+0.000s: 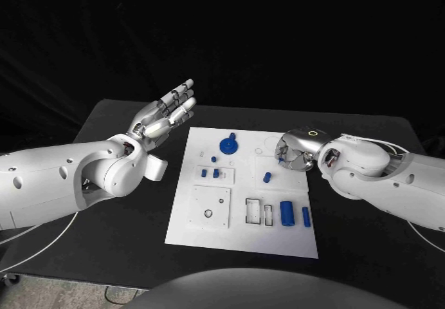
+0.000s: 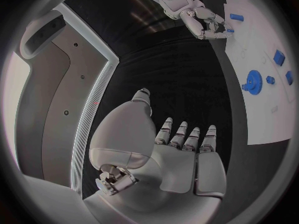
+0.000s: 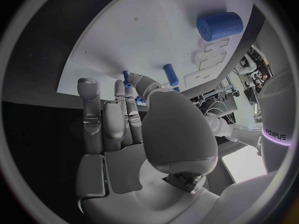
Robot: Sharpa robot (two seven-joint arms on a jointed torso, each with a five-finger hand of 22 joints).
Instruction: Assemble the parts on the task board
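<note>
- The left robot hand [image 1: 167, 111] is hovering over the black counter [image 1: 121, 244] just beside the task board [image 1: 243, 241], fingers spread and straight, holding nothing.
- The right robot hand [image 1: 295, 151] is reaching over the board's right edge with fingers curled downward; the right wrist view shows small blue parts near its fingertips [image 3: 127, 79], and it is most likely pinching one.
- The parts are lying on the board: a blue gear [image 1: 227, 145] near the far end, small blue pieces [image 1: 210, 172] at mid-board, a short peg [image 1: 267, 176] just beside the right hand, and two blue cylinders [image 1: 287, 211] by the rectangular slots at the near right.
- Risk, as a judgement: the curled fingers are at one small piece with another peg nearby, so closing could be nudging a neighbouring peg out of place or rolling it.
- A loose pinch on such a small part could be letting it tilt, jamming it at its hole.
</note>
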